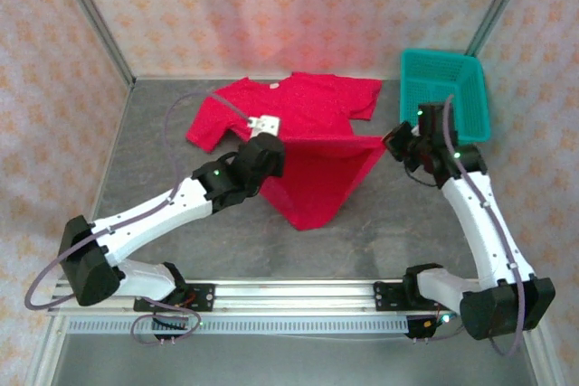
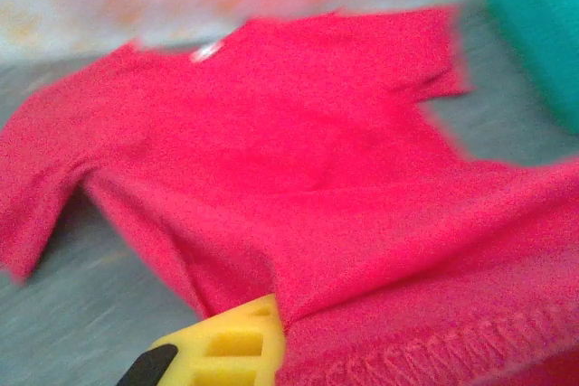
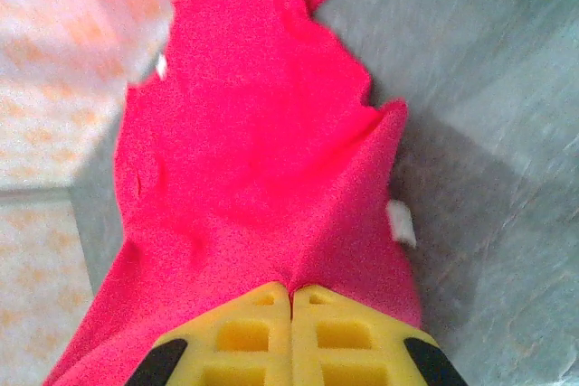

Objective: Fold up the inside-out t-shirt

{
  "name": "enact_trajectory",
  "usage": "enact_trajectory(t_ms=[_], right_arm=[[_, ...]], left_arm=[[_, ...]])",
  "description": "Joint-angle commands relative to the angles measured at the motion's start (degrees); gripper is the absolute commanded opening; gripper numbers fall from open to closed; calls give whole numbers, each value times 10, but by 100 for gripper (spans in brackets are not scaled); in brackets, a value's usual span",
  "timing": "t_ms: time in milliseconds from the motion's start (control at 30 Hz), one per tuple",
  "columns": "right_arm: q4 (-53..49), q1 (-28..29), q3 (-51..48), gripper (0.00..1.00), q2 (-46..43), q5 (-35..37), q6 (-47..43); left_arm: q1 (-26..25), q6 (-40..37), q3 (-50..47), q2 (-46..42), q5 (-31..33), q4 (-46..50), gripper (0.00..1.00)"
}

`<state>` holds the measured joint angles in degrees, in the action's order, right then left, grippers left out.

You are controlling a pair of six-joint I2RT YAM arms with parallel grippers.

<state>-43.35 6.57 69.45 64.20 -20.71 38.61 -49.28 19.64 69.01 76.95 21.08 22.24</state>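
Both are clamped now: left gripper (image 1: 274, 140) and right gripper (image 3: 291, 297) pinch the red t-shirt (image 1: 308, 106) hem, stretched taut between them, collar toward the table (image 1: 145, 151) far edge.

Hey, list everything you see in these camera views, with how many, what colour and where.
t-shirt: one, bright red, mid-table, collar end flat, hem lifted
neck tag: one, white, at the collar
basket: one, teal mesh, far right of the table
table: one, grey, under everything
walls: pale, patterned, around the table
rail: one, silver, near edge
left gripper: one, yellow-tipped, shut on the hem's left end
right gripper: one, yellow-tipped, shut on the hem's right end
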Motion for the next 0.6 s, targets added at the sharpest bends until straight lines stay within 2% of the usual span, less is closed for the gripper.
enact_trajectory(t_ms=[0, 100, 233, 433, 567], right_arm=[[-79, -54, 69, 0, 6, 57, -70], [-84, -75, 87, 0, 19, 63, -87], [-63, -78, 51, 0, 54, 68, -99], [-28, -78, -19, 0, 86, 94, -109], [-26, -78, -16, 9, 106, 98, -123]], left_arm=[[-53, -2, 108, 25, -66, 77, 0], [-62, 21, 135, 51, -120, 66, 0], [-57, 29, 133, 105, -95, 69, 0], [-26, 88, 148, 195, -158, 59, 0], [-11, 124, 193, 249, -211, 62, 0]])
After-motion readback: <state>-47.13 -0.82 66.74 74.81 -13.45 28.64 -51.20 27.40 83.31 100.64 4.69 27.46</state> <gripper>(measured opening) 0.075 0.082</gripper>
